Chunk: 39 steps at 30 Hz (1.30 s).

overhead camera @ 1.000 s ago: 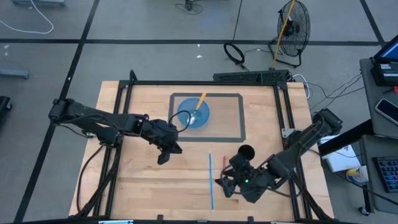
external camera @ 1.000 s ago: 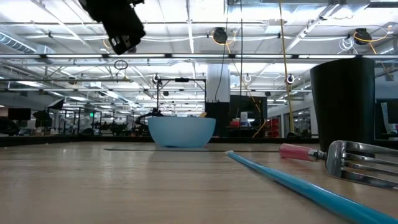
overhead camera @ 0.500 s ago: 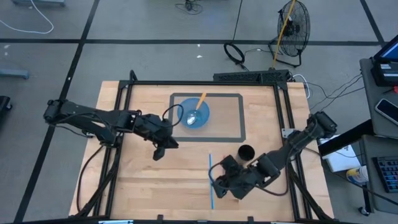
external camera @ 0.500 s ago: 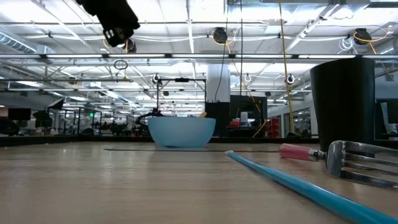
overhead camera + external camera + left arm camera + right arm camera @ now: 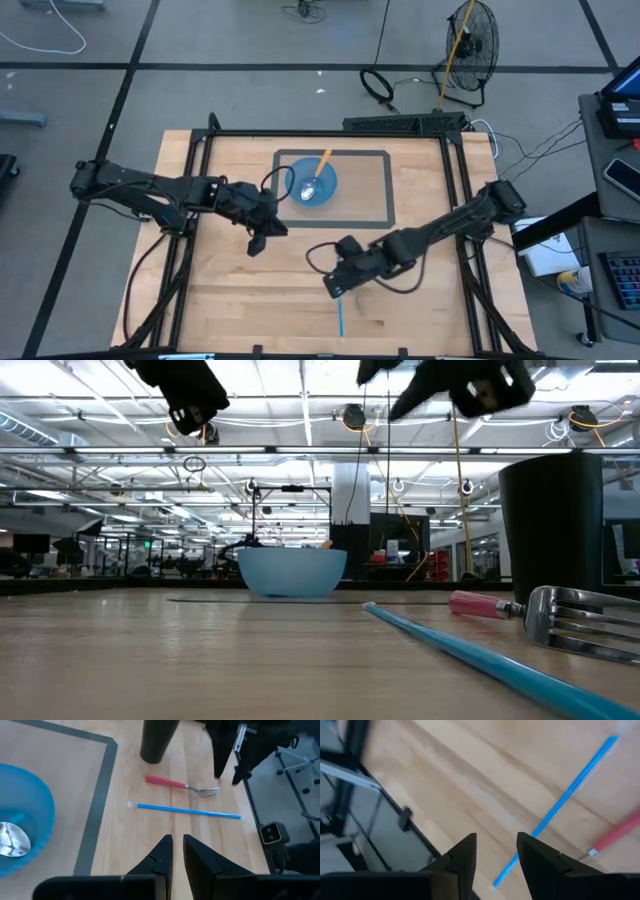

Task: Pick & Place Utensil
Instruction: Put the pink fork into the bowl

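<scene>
A red-handled fork (image 5: 182, 785) and a long blue stick (image 5: 187, 810) lie flat on the wooden table near a black cup (image 5: 155, 740). In the high view my right arm covers the fork and cup. My right gripper (image 5: 497, 852) hangs open and empty above the stick's (image 5: 560, 805) far part, also seen in the high view (image 5: 332, 288). A blue bowl (image 5: 312, 183) at the far middle holds a spoon with an orange handle (image 5: 322, 160). My left gripper (image 5: 178, 842) hovers shut and empty left of the bowl, clear of the table.
A grey taped rectangle (image 5: 385, 190) frames the bowl. A black frame (image 5: 455, 180) runs around the table's edges. The table's left half and near left corner (image 5: 220, 300) are bare wood. A fan (image 5: 470, 40) and cables lie on the floor beyond the far edge.
My right gripper has swung from the near right toward the table's left and sunk, coming over the blue stick and covering the fork and cup in the high view. My left gripper has drawn back a little toward the left edge and risen slightly.
</scene>
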### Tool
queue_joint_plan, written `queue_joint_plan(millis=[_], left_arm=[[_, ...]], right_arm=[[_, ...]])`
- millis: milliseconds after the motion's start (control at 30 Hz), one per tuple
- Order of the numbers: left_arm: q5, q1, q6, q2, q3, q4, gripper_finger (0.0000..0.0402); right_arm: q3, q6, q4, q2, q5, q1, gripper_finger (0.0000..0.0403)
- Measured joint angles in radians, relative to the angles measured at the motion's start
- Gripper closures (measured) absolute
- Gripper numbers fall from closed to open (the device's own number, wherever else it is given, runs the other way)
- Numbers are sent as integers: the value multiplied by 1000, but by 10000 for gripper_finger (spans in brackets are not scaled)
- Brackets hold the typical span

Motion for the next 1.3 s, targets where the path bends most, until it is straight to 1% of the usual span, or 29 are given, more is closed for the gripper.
queue_joint_plan(millis=[100, 300, 367, 467, 533, 633, 767, 933, 1000, 1167, 1300], left_arm=[[0, 7, 2, 0, 0, -10, 357], [0, 19, 10, 0, 0, -13, 357], [-6, 26, 10, 0, 0, -12, 357], [-9, 37, 10, 0, 0, -12, 357], [-10, 39, 9, 0, 0, -13, 357], [-9, 39, 6, 0, 0, -16, 357], [-9, 39, 3, 0, 0, -24, 357], [-26, 40, 10, 0, 0, -23, 357], [-26, 42, 19, 0, 0, -23, 357], [-27, 43, 27, 0, 0, -23, 357], [-27, 43, 28, 0, 0, -25, 357]], right_arm=[[-1, 11, -29, 14, -25, -9, 269], [-1, 65, -172, 13, -28, -22, 269], [-1, 49, -172, 25, -34, -32, 269], [-1, 24, -166, 48, -71, -38, 269], [-1, 30, -165, 62, -83, -39, 269], [-1, 98, -169, 78, -76, -22, 269], [-1, 192, -167, 72, -27, 16, 270], [-1, 321, -171, 75, 23, 68, 284], [-1, 364, -165, 81, 27, 84, 293], [-2, 430, -144, 124, 23, 113, 318], [-1, 441, -95, 153, 17, 122, 334]])
